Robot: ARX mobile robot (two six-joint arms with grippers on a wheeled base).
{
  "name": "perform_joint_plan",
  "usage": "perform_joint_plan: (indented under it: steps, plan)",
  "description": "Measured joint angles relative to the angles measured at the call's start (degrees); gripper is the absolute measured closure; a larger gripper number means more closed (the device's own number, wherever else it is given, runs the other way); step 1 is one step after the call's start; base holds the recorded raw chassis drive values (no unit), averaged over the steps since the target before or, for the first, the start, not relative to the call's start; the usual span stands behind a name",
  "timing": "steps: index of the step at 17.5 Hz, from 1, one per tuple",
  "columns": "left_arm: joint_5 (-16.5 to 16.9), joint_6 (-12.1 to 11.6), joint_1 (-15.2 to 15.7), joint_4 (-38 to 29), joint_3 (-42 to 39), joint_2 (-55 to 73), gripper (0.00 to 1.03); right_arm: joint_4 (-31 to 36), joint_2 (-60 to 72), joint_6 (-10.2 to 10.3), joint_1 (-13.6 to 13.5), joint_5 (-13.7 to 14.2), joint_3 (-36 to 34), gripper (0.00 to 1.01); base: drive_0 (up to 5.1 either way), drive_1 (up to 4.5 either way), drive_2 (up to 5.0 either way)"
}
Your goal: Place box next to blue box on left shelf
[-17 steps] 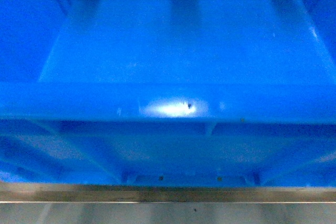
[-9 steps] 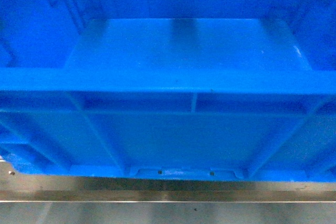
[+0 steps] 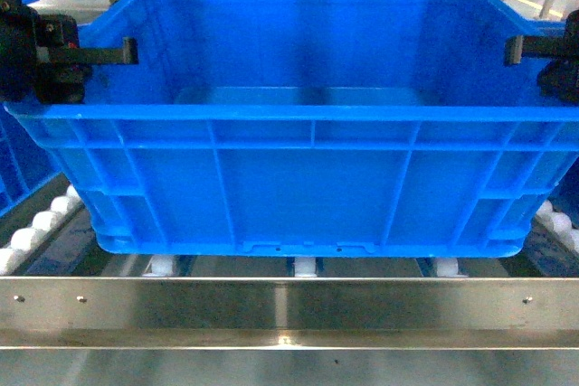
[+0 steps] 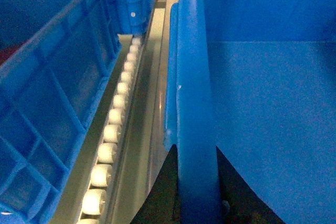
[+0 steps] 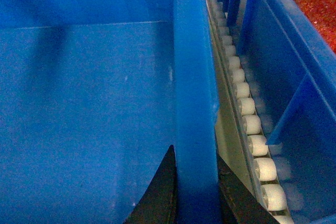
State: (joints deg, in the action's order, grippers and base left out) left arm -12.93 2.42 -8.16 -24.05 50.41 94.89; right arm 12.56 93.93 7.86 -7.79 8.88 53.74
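1. Held a little above the shelf (image 3: 289, 300) rollers just behind the steel front rail, the box (image 3: 298, 187) is seen with its long axis lying across the shelf, parallel to the rail.
2. The left pincer (image 4: 197, 182) is closed on the box's left rim, one finger on each face of the wall; the box lies directly between its fingers and stretches away to its right.
3. The right pincer (image 5: 194, 187) is likewise clamped on the box's right rim, so the box spans the gap between both pincers and neither arm is nearer.
4. Another blue box (image 4: 47, 93) stands just left of the box, apart from it, with a roller track (image 4: 113, 145) showing between them.
5. A further blue crate (image 5: 294, 77) is seen just right of the box.
6. Lowering onto the rollers and then release are judged to be the steps remaining, each pincer to be opened and lifted clear of the rim.
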Motion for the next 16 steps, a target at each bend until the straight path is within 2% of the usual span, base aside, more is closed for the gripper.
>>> perform_joint_plan:
  steps: [5, 9, 10, 11, 12, 14, 16]
  plan:
    - [0.87, 0.17, 0.68, -0.72, 4.74, 7.23, 0.95, -0.22, 7.06, -0.42, 0.37, -0.46, 5.11, 0.92, 0.0, 0.00, 0.0]
    - [0.87, 0.11, 0.76, 7.39, 10.93, 10.10, 0.95, -6.40, 9.09, 0.39, 0.37, -0.15, 8.85, 0.92, 0.0, 0.00, 0.0]
    - [0.57, -0.22, 0.72, 10.23, 12.37, 10.10, 0.88, -7.28, 9.09, 0.87, 0.37, -0.24, 9.01, 0.90, 0.0, 0.00, 0.0]
    - [-1.55, -1.31, 0.15, 11.19, 12.81, 10.10, 0.80, -7.85, 8.90, 0.37, 0.17, 0.55, 9.03, 0.82, 0.0, 0.00, 0.0]
    - [-3.41, -1.73, 0.02, 11.58, 13.51, 10.03, 0.65, -7.04, 8.24, -0.07, 0.17, 1.44, 9.16, 0.68, 0.0, 0.00, 0.0]
    - [-4.02, -2.08, 0.79, 10.56, 13.75, 9.94, 0.45, -7.13, 7.13, -0.87, 0.33, 1.88, 9.40, 0.48, 0.0, 0.00, 0.0]
    - [-4.28, -2.43, 1.09, 6.80, 13.66, 9.73, 0.25, -4.81, 6.01, -1.31, 0.37, 2.16, 9.22, 0.28, 0.0, 0.00, 0.0]
